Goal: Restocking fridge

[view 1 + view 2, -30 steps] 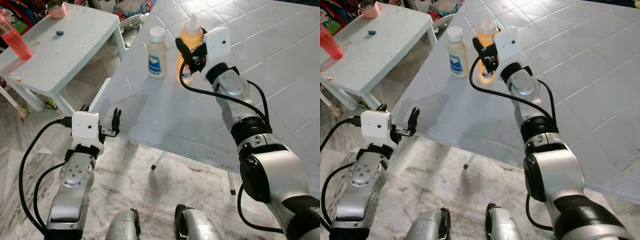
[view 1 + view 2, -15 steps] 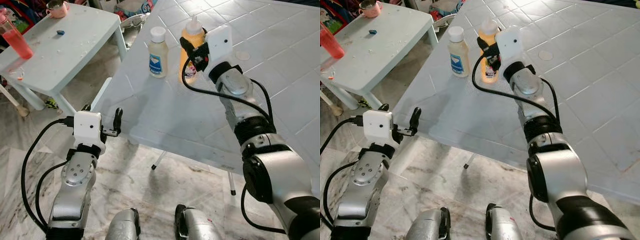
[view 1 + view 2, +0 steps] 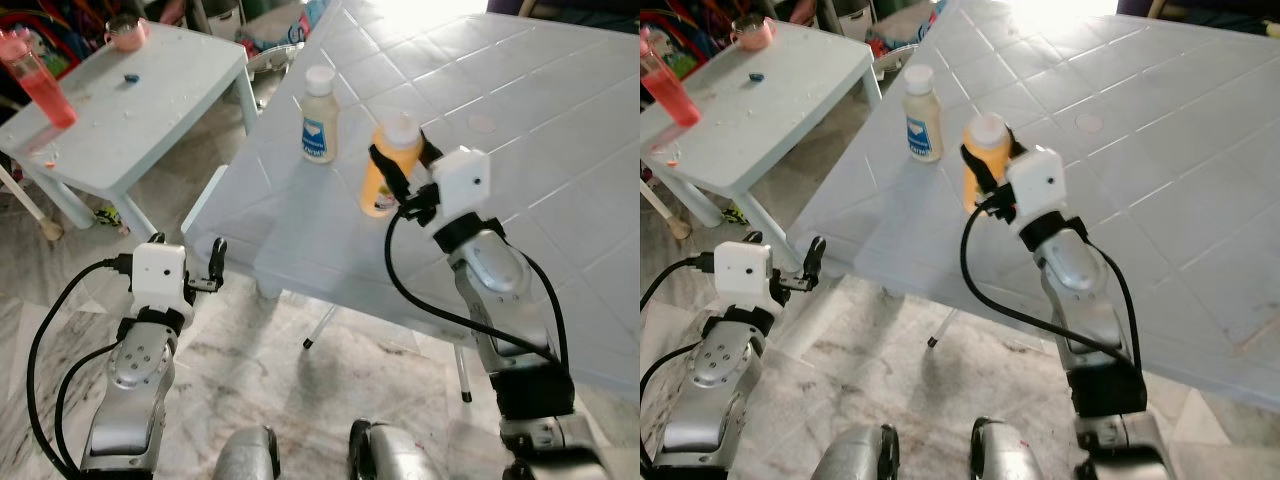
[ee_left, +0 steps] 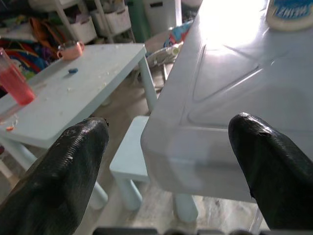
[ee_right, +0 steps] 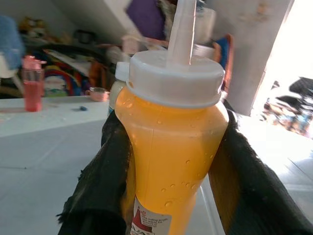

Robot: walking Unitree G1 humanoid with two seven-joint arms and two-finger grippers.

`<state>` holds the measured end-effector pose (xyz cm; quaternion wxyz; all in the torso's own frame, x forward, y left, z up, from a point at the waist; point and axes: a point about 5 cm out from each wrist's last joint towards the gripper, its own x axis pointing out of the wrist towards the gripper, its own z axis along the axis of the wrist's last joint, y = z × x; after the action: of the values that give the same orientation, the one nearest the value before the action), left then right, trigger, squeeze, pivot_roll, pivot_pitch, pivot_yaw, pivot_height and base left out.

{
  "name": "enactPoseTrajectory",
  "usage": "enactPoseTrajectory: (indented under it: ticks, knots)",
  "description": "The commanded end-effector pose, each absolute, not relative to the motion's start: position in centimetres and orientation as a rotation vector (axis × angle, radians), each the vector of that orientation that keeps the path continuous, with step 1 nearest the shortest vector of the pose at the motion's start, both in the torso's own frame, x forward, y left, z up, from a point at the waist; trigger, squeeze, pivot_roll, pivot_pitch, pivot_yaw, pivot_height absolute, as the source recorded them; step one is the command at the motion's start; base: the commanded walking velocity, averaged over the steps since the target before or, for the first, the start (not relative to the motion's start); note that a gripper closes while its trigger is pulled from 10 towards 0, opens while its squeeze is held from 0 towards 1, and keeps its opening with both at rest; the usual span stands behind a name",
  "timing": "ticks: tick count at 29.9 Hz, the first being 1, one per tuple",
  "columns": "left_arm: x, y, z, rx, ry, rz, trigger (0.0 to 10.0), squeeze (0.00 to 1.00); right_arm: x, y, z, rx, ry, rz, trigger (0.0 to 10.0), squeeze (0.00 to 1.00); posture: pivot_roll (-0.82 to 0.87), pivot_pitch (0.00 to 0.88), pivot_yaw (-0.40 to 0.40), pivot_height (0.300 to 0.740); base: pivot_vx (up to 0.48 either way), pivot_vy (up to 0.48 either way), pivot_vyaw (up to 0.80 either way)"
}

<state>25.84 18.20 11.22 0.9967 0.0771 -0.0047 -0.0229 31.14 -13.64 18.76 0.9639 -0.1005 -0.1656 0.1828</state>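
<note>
Right gripper [image 3: 402,172] clamped, left gripper [image 3: 186,266] idle
The right arm drew back, its black fingers [image 5: 100,181] pressed against both sides of what they held; the left arm stayed low, fingers [image 4: 68,171] spread wide apart

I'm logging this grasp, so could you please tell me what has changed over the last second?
The right gripper, shut on the orange squeeze bottle with the white nozzle cap, has drawn it back from beside the pale white-capped bottle, toward the robot. That bottle stays on the white table; the left gripper stays open, idle.
</note>
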Motion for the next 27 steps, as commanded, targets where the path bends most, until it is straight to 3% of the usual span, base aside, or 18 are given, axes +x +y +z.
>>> enactPoseTrajectory:
  ticks: [1,9,19,27]
  knots:
    - [25.7,18.3,10.9,0.155,-0.002,-0.037,10.0,0.00,30.8,-14.5,17.1,-0.198,-0.242,0.323,10.0,0.00,0.03,0.051,0.051,0.740,0.000,0.000,0.00]
    - [26.0,18.2,9.9,0.126,0.011,-0.008,10.0,0.00,27.5,-17.1,14.7,-0.205,-0.165,0.134,10.0,0.00,-0.01,0.000,0.054,0.740,0.000,0.000,0.00]
    - [26.8,17.8,10.1,0.136,-0.012,-0.026,10.0,0.00,23.8,-18.2,11.6,-0.159,0.011,0.151,10.0,0.00,0.00,0.000,0.047,0.740,0.000,0.000,0.00]
    - [27.3,17.4,10.6,0.135,-0.046,0.016,10.0,0.00,25.9,-17.3,13.7,-0.143,-0.109,0.101,10.0,0.00,0.01,0.000,0.056,0.740,0.000,0.000,0.00]
